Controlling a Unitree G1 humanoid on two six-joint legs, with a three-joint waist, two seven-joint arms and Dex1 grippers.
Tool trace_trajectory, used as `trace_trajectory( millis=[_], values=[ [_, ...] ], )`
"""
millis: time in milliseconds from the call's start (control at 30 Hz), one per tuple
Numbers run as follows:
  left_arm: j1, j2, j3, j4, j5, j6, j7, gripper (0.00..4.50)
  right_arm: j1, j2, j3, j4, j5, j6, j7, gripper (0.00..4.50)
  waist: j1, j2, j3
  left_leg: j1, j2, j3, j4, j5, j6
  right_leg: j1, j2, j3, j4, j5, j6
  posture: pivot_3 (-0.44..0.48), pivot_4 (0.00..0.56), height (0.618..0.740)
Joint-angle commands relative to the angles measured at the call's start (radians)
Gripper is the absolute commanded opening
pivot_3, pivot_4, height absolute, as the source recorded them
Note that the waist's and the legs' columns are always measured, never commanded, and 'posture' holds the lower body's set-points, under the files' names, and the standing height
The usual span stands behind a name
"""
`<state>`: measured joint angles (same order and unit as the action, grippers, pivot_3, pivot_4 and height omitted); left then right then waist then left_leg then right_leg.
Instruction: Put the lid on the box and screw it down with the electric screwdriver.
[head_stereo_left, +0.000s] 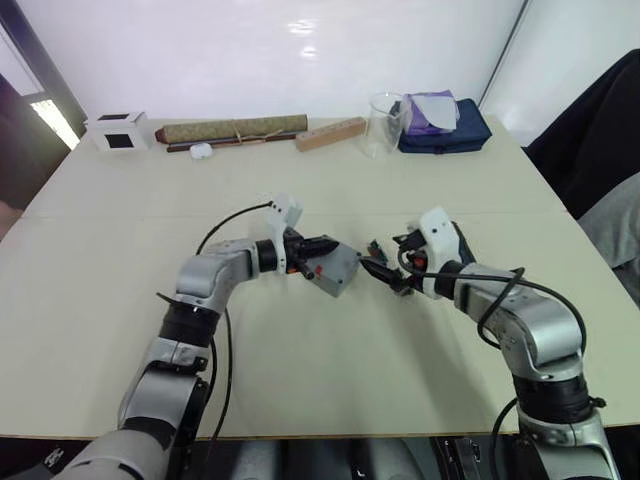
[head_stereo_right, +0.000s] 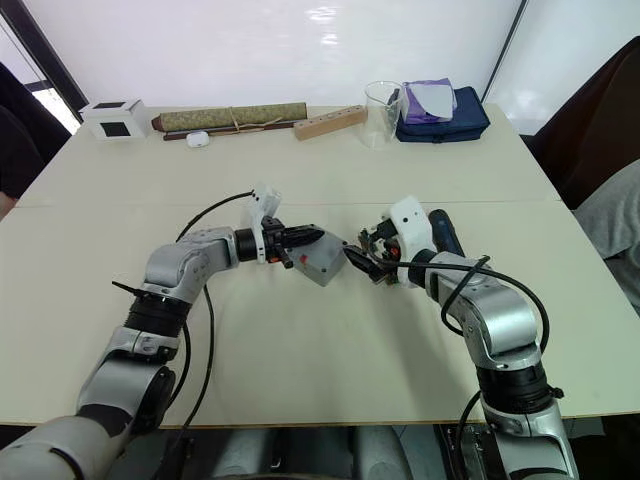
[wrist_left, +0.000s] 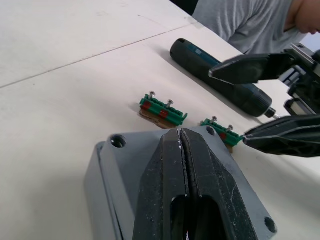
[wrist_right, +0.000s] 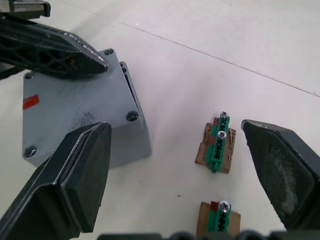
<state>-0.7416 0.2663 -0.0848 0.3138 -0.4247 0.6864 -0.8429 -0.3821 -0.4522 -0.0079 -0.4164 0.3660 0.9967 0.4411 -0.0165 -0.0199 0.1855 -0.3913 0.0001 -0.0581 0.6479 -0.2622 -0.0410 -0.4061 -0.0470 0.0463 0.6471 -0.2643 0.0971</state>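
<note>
Left wrist view: left gripper (wrist_left: 182, 142) fingers pressed together, flat atop lid (wrist_left: 150, 175), which sits on box (wrist_right: 80, 125) mid-table. Right gripper (wrist_right: 175, 150) wide apart beside box. Electric screwdriver (wrist_left: 220, 80) lies just beyond green boards (wrist_left: 162, 110).

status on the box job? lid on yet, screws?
Lid lies on the box, but it's askew, not seated. In hand: the left gripper rests shut on top of the lid; the right gripper hovers open beside the box, over two green circuit boards. Left: the electric screwdriver lies untouched on the table, and the visible corner holes look empty.
</note>
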Motion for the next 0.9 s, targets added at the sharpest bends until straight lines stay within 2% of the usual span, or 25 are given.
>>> trace_trajectory(
  millis=[33,533,900],
  values=[
    [-0.019,-0.007,-0.001,0.015,0.013,-0.017,-0.004,0.00,0.011,0.005,-0.003,-0.044,0.008,0.000,-0.016,4.48,0.000,0.000,0.000,0.000,0.000,0.000,0.000,0.000,0.000,0.000,0.000,0.000,0.000,0.000,0.000,0.000,0.150,0.736],
    [-0.076,-0.021,0.017,0.088,0.028,-0.065,-0.023,0.00,0.003,0.064,0.049,-0.039,0.012,0.015,-0.055,4.48,-0.001,0.000,0.000,0.000,0.000,0.000,0.000,0.000,0.000,0.000,0.000,0.000,0.000,0.000,0.000,0.000,0.150,0.736],
    [-0.097,-0.001,0.129,-0.053,-0.082,0.031,-0.006,0.00,0.005,0.047,0.039,-0.043,0.015,0.019,-0.048,4.48,-0.002,0.000,0.001,-0.002,0.000,0.000,0.000,0.000,0.000,-0.002,0.000,0.000,0.000,0.000,0.000,0.000,0.150,0.736]
  ],
)
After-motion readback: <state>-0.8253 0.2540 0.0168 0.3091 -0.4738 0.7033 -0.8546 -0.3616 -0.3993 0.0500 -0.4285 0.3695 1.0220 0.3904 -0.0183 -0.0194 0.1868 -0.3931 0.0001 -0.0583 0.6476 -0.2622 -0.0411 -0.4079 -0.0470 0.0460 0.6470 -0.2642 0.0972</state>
